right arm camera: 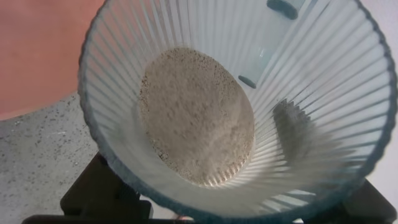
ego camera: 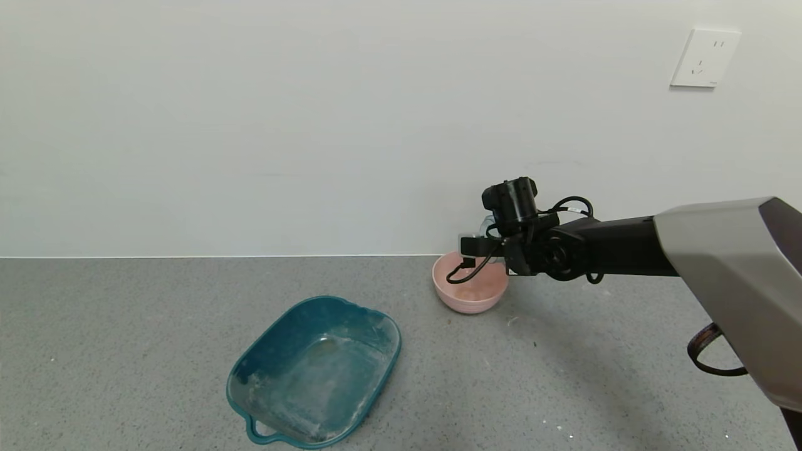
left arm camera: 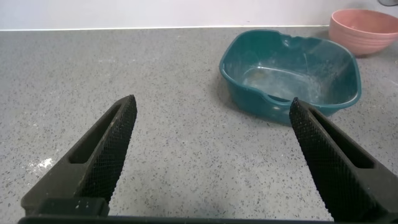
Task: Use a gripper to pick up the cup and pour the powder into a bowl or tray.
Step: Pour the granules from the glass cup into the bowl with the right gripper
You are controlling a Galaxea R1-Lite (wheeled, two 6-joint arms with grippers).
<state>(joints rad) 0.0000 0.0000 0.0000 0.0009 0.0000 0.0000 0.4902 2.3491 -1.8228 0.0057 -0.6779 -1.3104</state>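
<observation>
My right gripper (ego camera: 490, 245) is shut on the ribbed translucent cup (ego camera: 488, 223) and holds it above the back right rim of the pink bowl (ego camera: 470, 294), near the wall. In the right wrist view the cup (right arm camera: 311, 74) fills the frame, with tan powder (right arm camera: 196, 118) lying on its bottom, and the gripper's black fingers (right arm camera: 99, 193) show under it. The pink bowl (right arm camera: 37, 50) shows beside the cup. A tan patch lies in the bowl (ego camera: 467, 292). My left gripper (left arm camera: 211, 130) is open and empty, well above the grey table, out of the head view.
A large teal tray (ego camera: 326, 299) with a handle and whitish dust inside stands on the grey table, front left of the bowl; it shows in the left wrist view (left arm camera: 249, 93) with the bowl (left arm camera: 364, 31) behind. A white wall rises close behind the bowl.
</observation>
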